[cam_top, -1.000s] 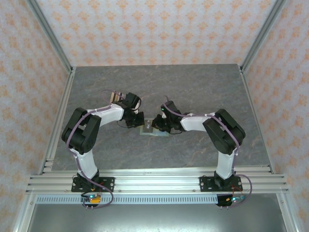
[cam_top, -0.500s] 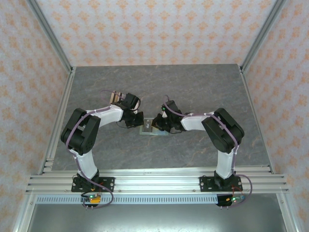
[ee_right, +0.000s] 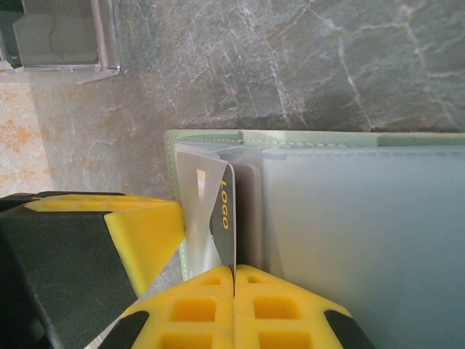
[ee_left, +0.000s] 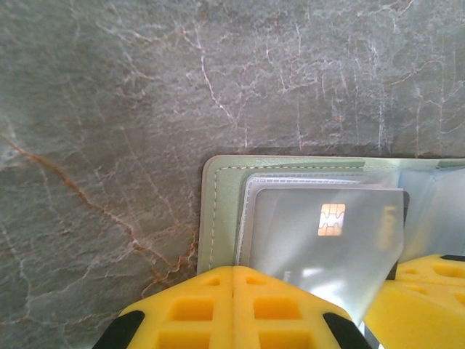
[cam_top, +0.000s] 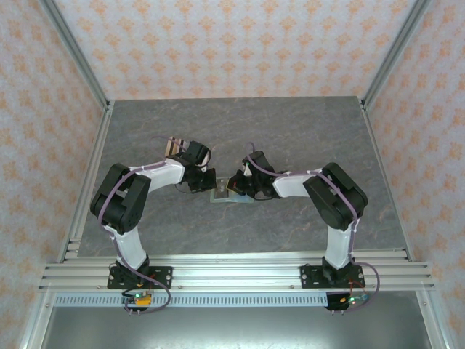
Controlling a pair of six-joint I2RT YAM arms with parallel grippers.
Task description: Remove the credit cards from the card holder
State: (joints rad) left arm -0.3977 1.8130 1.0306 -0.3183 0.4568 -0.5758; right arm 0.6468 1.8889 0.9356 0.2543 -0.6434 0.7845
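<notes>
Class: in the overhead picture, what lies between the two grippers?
The open card holder lies between the left gripper and the right gripper; the top view shows it.

Desk (cam_top: 290, 131): grey stone-look top, marbled with thin white veins and a few rust-coloured streaks in the left wrist view. Walled on three sides: back wall (cam_top: 232, 43), left wall (cam_top: 36, 145) and right wall (cam_top: 436, 145), all in peach wallpaper with a repeating orange floral motif. Bare aluminium posts (cam_top: 73, 51) slant up at the back corners. Slotted aluminium rails (cam_top: 232, 270) run along the near edge, with a perforated strip (cam_top: 232, 299) below them. Light is even and soft.
</notes>
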